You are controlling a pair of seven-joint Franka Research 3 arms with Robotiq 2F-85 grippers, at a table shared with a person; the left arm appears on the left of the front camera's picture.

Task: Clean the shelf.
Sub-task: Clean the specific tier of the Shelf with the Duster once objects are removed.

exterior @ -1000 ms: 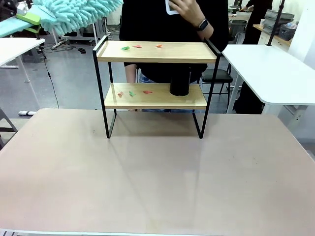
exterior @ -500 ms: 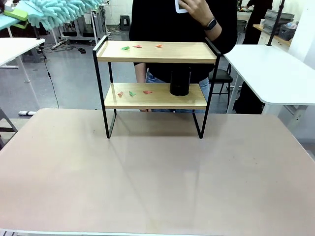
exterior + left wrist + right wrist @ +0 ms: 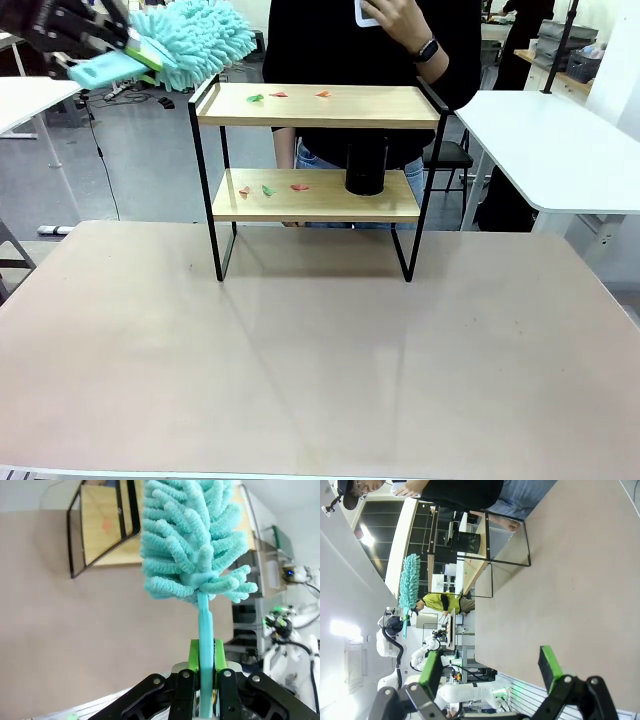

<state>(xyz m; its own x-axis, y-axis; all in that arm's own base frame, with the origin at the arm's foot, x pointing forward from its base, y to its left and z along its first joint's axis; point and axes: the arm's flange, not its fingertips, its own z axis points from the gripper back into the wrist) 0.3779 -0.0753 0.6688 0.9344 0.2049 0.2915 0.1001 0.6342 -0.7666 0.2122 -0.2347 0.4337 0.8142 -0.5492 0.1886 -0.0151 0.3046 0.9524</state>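
Observation:
The shelf [image 3: 320,105] stands at the far side of the beige tabletop, with small red and green scraps [image 3: 278,95] on its top board and more on the lower one [image 3: 268,189]. A black cup [image 3: 366,167] sits on the lower board. My left gripper [image 3: 108,45], high at the left, is shut on the handle of a fluffy teal duster [image 3: 190,40] whose head hangs just beside the shelf's top left corner. In the left wrist view the gripper [image 3: 205,666] clamps the duster handle [image 3: 204,625] with the shelf [image 3: 102,525] beyond. My right gripper [image 3: 490,667] is open and holds nothing.
A person [image 3: 350,40] stands right behind the shelf with a raised hand holding a phone. White tables [image 3: 560,140] flank the scene at right and left. The beige tabletop [image 3: 320,350] in front of the shelf is bare.
The duster has swung right and down to the shelf's top left corner, and my left gripper has come into the front view. The shelf and scraps have not moved.

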